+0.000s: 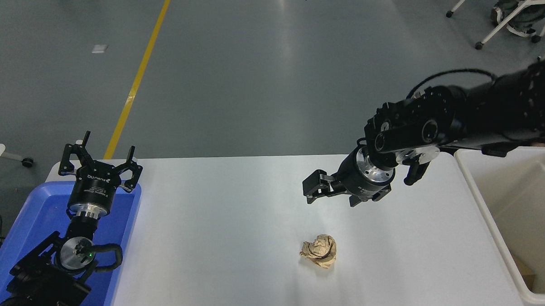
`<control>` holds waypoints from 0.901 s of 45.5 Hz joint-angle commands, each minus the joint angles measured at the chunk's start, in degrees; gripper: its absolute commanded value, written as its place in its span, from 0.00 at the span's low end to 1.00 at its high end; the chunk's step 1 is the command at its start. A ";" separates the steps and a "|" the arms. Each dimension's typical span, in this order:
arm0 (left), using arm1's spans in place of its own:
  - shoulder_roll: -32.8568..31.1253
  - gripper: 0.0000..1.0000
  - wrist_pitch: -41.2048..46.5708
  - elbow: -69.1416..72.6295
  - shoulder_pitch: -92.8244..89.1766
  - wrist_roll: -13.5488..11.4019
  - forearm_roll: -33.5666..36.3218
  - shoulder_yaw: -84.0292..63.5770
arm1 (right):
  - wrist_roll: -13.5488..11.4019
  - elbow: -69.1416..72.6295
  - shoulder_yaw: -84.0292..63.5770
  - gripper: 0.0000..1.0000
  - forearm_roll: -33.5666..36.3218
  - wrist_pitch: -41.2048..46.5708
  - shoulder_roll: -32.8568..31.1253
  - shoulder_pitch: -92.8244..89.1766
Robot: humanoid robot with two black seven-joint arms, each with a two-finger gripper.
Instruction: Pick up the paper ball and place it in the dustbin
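- The white table (239, 244) is in front of me, with the big dustbin (482, 200) at its right end
- My left gripper (99, 164) sits open over the blue tray (26, 234)
- My right gripper (311, 188) holds nothing; I cannot tell how wide it is open
- The paper ball (320, 250) sits alone, nearer me than that gripper
- I should come straight down over it and squeeze softly

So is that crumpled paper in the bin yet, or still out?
Out. The paper ball lies on the white table, apart from the dustbin at right; the right gripper hangs above it.
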 commanded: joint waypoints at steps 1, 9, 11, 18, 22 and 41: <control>0.00 1.00 0.00 0.00 0.00 0.00 0.00 0.00 | -0.07 -5.54 1.77 1.00 -5.05 -0.82 1.18 -9.37; 0.00 1.00 0.00 0.00 0.00 0.00 0.00 0.00 | -0.07 -8.97 4.05 1.00 -7.96 -0.82 1.18 -13.59; 0.00 1.00 0.00 0.00 0.00 0.00 0.00 0.00 | -0.07 -9.94 4.49 1.00 -7.96 -0.82 1.18 -14.55; 0.00 1.00 0.00 0.00 -0.09 0.00 0.00 0.00 | -0.07 -13.71 5.64 1.00 -8.04 -0.82 1.18 -17.98; 0.00 1.00 0.00 0.00 -0.09 0.00 0.00 0.09 | -0.07 -15.21 5.99 1.00 -8.66 -0.82 1.18 -19.91; 0.00 1.00 0.00 0.00 -0.09 0.09 0.00 0.18 | 0.02 -23.03 7.48 1.00 -11.56 -1.70 1.18 -27.39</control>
